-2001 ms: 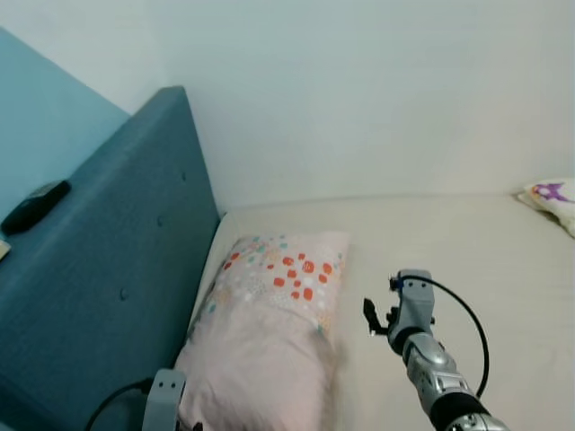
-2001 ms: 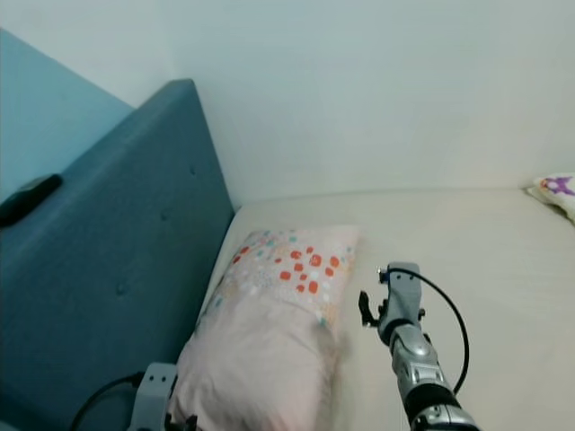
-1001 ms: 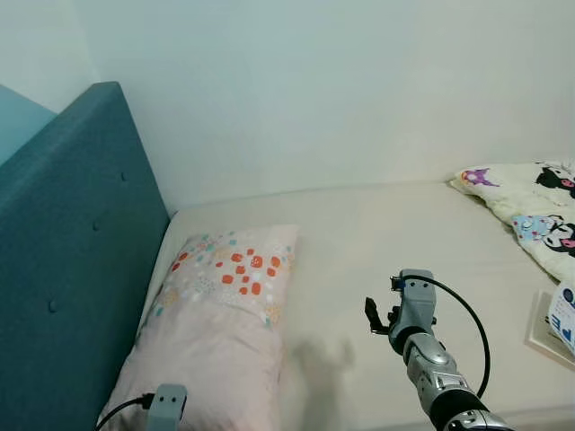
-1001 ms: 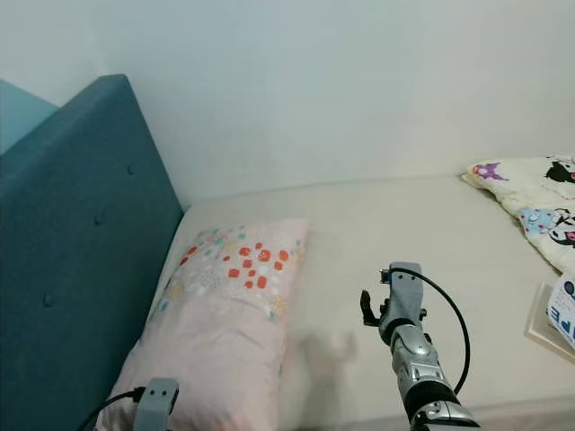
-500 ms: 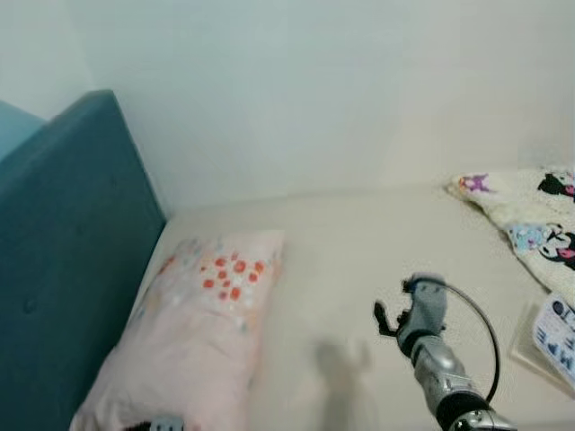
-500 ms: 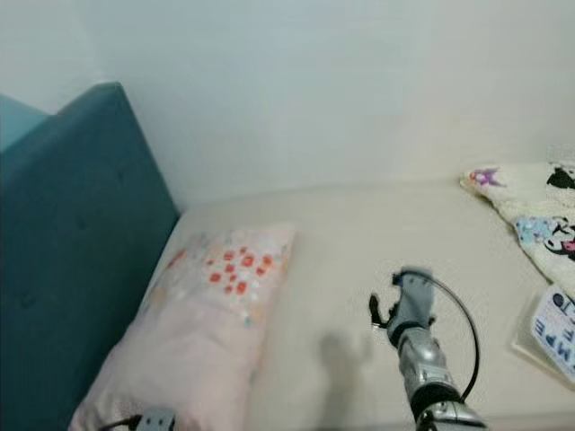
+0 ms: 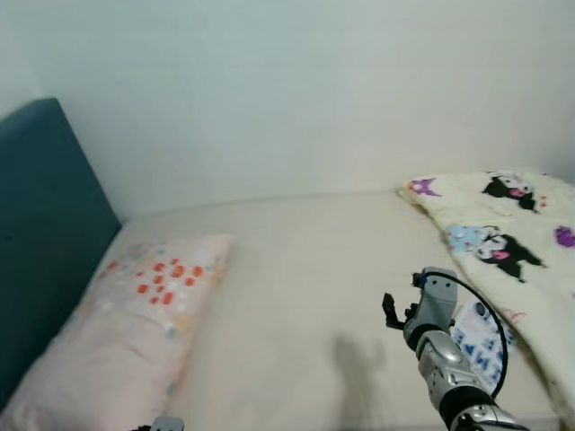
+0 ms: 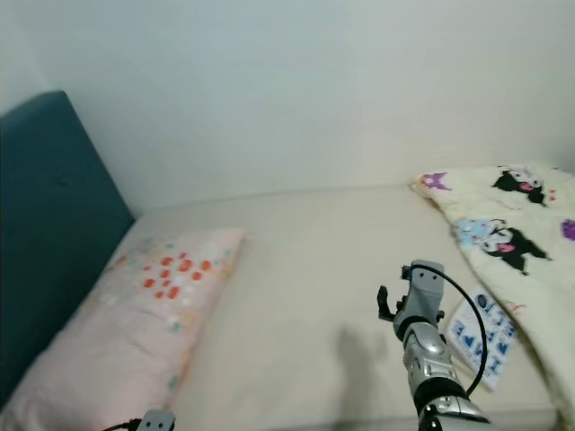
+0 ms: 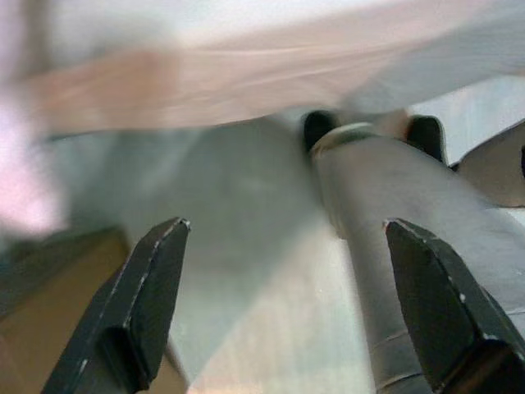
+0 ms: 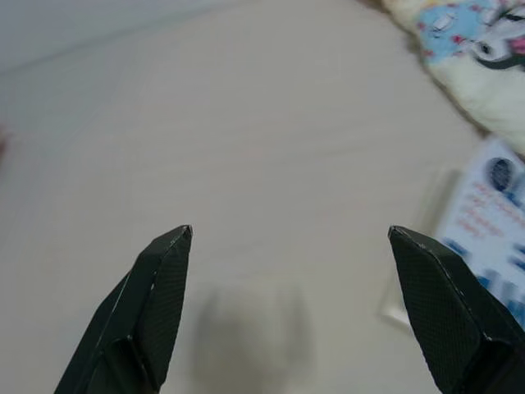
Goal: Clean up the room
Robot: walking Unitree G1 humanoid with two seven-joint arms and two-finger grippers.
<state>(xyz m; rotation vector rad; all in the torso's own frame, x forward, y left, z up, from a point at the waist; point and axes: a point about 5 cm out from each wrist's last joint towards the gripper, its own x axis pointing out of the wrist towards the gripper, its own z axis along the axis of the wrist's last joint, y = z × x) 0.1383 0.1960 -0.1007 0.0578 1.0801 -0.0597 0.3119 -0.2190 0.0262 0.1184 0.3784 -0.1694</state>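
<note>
- Scanning the bed (image 7: 296,269) from frame left: teal headboard (image 7: 40,224) at the left edge, cut off by the frame; a pink pillow (image 7: 126,323) with orange dots lies flat beside it, lower left.
- Left hand (image 9: 287,304): wrist view shows both black fingers spread wide, nothing between them. Its surroundings are blurred; a grey rounded shape lies past the fingers, cannot say what.
- Middle of frame: bare cream mattress, no loose items on it.
- Right hand (image 7: 402,312), lower right of centre, raised over the mattress; fingers spread apart and empty in the wrist view, casting a shadow on the sheet below.
- Just right of that hand: a white packet with blue print (image 8: 481,337) lies flat on the bed, touching the edge of a cartoon-print blanket (image 7: 517,242) bunched at the right, cut off by the frame.
- Judgement: pillow looks placed; packet and rumpled blanket remain to tidy. Nothing grasped, so the cleanup seems early to midway.
- Packet text unreadable; partly hidden behind the right arm in the left eye view.
</note>
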